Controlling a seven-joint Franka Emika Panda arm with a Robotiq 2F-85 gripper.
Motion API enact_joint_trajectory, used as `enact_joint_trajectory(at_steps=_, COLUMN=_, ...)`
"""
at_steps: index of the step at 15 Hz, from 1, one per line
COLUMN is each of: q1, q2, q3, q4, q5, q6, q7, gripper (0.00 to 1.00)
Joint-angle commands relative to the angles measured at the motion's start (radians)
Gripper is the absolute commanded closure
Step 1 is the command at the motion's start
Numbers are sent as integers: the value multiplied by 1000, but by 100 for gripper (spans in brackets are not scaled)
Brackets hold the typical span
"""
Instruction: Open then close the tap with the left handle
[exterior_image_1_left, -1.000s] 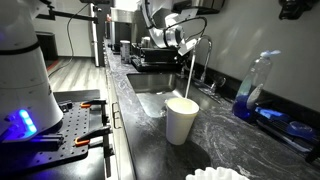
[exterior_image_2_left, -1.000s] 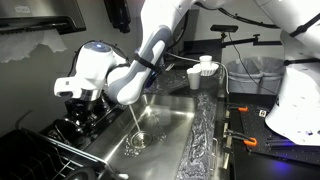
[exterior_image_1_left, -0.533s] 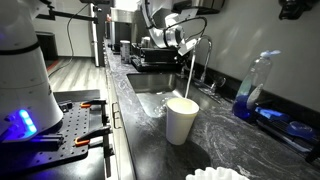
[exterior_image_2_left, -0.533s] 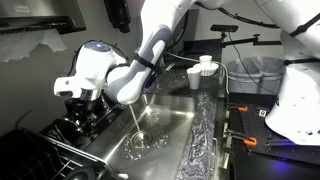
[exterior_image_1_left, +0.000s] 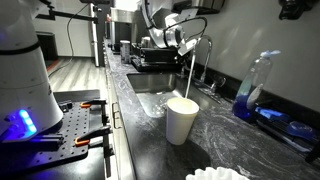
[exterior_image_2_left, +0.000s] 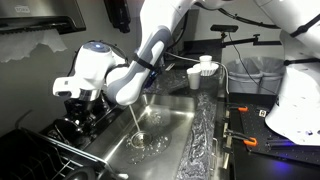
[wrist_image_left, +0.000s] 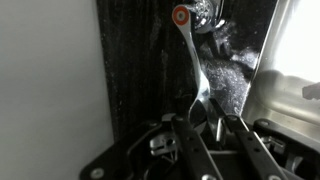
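Over the sink (exterior_image_2_left: 178, 125), the arched chrome tap (exterior_image_1_left: 210, 60) runs thinly.

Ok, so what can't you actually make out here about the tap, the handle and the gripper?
- Left handle: clear only in the wrist view. In both exterior views it is too small and masked by the robot arm.
- Gripper: the wrist view shows that it clamps the lever.
- Tap: in an exterior view the arm hides the spout, and only the water stream shows.

Kitchen: steel sink (exterior_image_2_left: 178, 118), stone counter (exterior_image_1_left: 232, 140), dish rack (exterior_image_2_left: 48, 156).
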Motion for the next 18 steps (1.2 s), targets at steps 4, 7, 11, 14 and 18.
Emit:
enact_joint_trajectory(at_steps=4, q1=45, q2=32, q3=-58, q4=107, q5=16, q6=15, q7=79, gripper=93)
enact_joint_trajectory(at_steps=7, q1=70, q2=67, q3=-93, q4=173, q5=3, q6=16, q7=112, gripper=93)
enact_joint_trajectory(at_steps=11, q1=83, q2=98, q3=-126, q4=270, q5=2, q6=9, q7=141, gripper=93)
enact_joint_trajectory(at_steps=14, q1=83, q2=92, q3=-139, q4=298, q5=-6, q6=20, q7=147, gripper=93)
enact_joint_trajectory(at_steps=18, q1=73, q2=24, q3=-89, q4=209, q5=-11, q6=-27, q7=96, gripper=93)
